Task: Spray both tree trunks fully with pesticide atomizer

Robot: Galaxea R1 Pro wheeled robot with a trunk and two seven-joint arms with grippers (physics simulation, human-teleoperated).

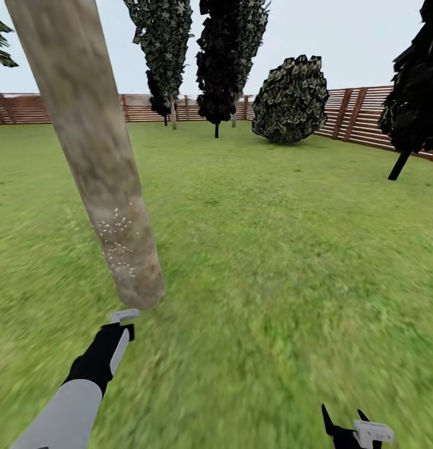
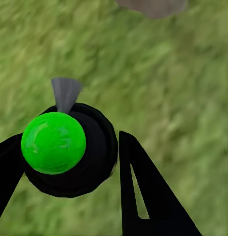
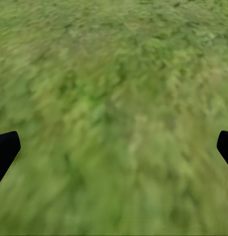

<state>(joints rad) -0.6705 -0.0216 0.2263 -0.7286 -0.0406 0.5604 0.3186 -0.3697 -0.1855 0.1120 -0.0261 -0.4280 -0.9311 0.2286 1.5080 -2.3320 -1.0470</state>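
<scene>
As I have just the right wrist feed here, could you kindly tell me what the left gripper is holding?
Observer: The left gripper is shut on the pesticide atomizer, a black bottle with a green top.
Operator: Thank you. Where is it relative to the tree?
Observer: In the head view it sits close to the base of the tree trunk.
Operator: Is any spray showing on it?
Observer: White specks dot the trunk's lower part; higher up I see none.
</scene>
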